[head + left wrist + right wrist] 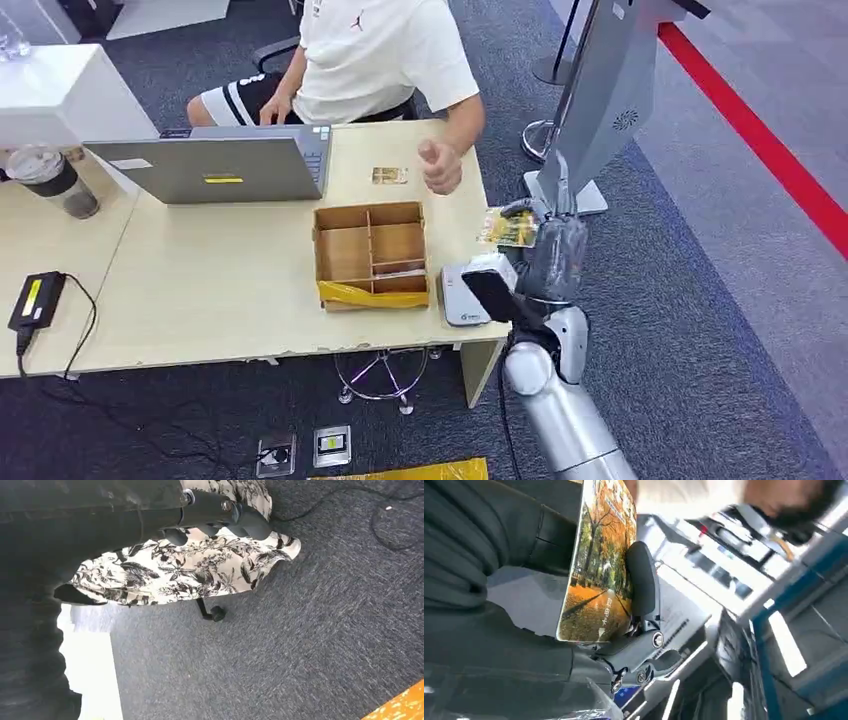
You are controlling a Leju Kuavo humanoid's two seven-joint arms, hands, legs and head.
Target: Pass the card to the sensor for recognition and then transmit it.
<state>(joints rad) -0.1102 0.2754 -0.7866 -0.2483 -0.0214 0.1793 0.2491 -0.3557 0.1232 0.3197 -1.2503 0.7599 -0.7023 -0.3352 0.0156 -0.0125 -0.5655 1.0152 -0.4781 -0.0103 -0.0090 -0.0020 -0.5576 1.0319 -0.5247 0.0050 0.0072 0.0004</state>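
Note:
My right hand (552, 250) is raised just past the table's right edge and pinches a card (510, 228) printed with yellow autumn trees. Up close, the card (599, 575) sits between the grey palm and a dark finger (642, 580). A white sensor box (462, 298) lies on the table's front right corner, just below and left of the held card. A second card (389, 176) lies on the table near a person's hand (440, 165). My left hand (220, 510) hangs over the carpet, holding nothing.
A cardboard divider box (370, 255) sits left of the sensor. A laptop (220, 165), a cup (50, 180) and a black adapter (35, 300) occupy the table's left. A grey kiosk (600, 100) stands right of my hand. A floral stool (190, 575) is beneath the left hand.

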